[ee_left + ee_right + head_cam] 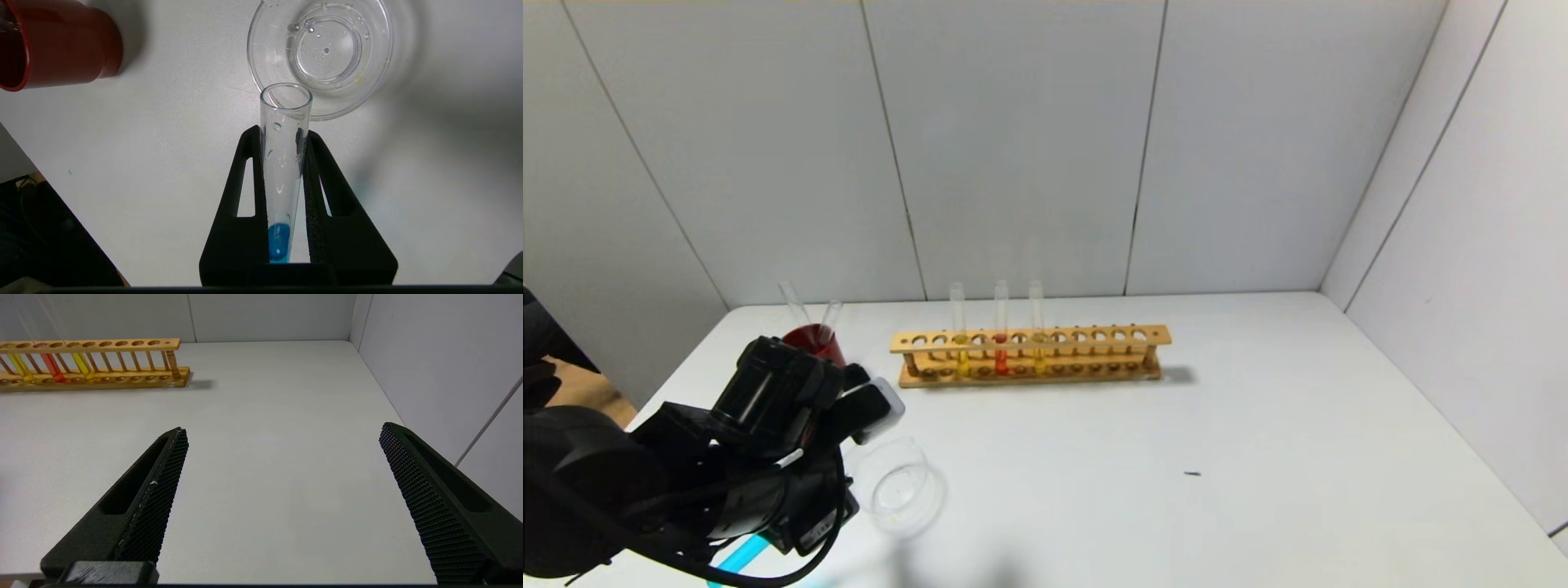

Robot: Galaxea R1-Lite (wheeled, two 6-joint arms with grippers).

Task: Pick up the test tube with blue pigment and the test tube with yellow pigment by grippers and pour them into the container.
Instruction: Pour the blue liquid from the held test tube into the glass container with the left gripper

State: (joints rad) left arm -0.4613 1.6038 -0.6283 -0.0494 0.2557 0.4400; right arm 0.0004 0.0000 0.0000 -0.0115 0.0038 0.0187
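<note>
Left gripper (286,163) is clamped on the blue tube (284,171), mouth at the rim of the glass bowl (380,77) near the worktop's (1258,457) front-left edge; a bit of blue sits at the tube's bottom and the bowl looks basically clear w/ a few droplets, so imo the blue pour isn't done. Yellow tubes (961,343) sit in the rack (1029,353) w/ the red one, untouched, and the right gripper (282,498) hangs wide open over bare worktop. In head view the arm hides most of the blue tube, so can't tell its tilt, and idk what's in the red cup (61,45).

No legible text, labels or signs.
</note>
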